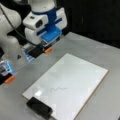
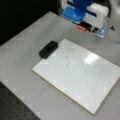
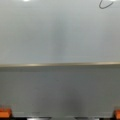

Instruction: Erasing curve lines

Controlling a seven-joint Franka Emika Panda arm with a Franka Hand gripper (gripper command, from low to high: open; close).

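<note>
Hovering off the white board (image 1: 67, 85) above the table (image 1: 105, 52), the gripper (image 1: 41, 51) holds nothing; jaws spread wide. Curve lines (image 1: 58, 88) lie near the board's eraser (image 1: 39, 108) corner. Wrist view: squiggle (image 3: 105, 4) unerased.

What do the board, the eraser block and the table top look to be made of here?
The white board looks glossy, like a coated dry-erase panel: glare patches show, and a tan edge hints at a wood-fibre core. The curve lines are thin dark ink, unerased. The eraser block is matte black, maybe foam or plastic. The table is dull grey, possibly metal. The gripper holds nothing.
</note>
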